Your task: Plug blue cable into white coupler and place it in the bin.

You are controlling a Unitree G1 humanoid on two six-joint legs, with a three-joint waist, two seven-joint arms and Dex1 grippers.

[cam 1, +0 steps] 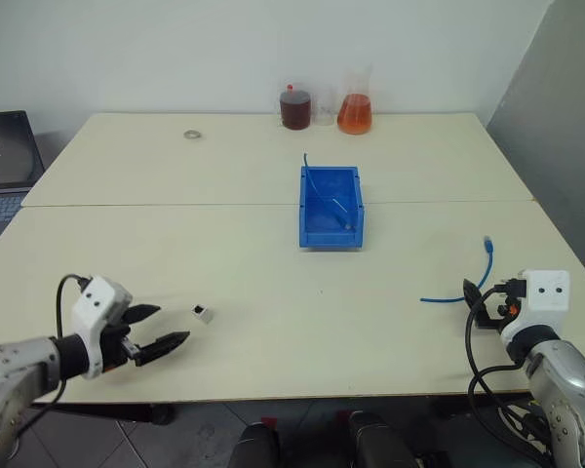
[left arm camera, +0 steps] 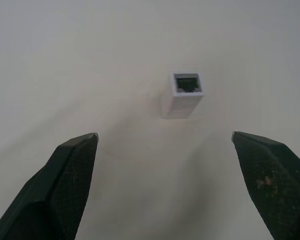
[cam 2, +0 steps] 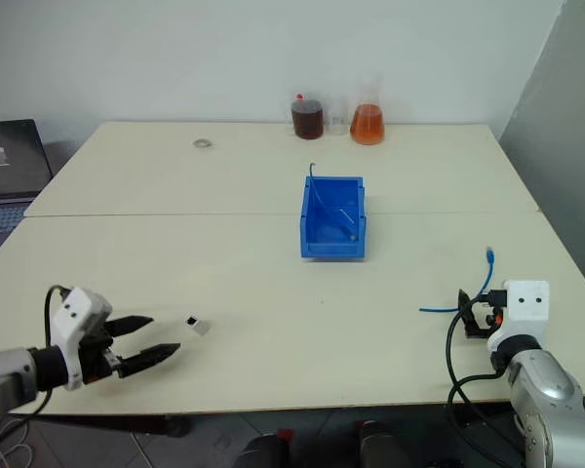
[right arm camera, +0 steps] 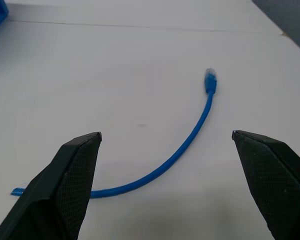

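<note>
blue cable [right arm camera: 190, 142]: bright blue, clear plug
white coupler [left arm camera: 182, 94]: white, dark socket
bin [cam 1: 331, 207]: bright blue
table [cam 1: 273, 283]: plain cream

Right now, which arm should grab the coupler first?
Left. Its open gripper sits just short of the white coupler, which lies centred ahead of the fingers in its wrist view. The right gripper faces the blue cable at the table's right side.

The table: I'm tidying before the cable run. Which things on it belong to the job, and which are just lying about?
Job:
blue cable
white coupler
bin

Lying about:
dark jar
orange flask
small ring
</note>
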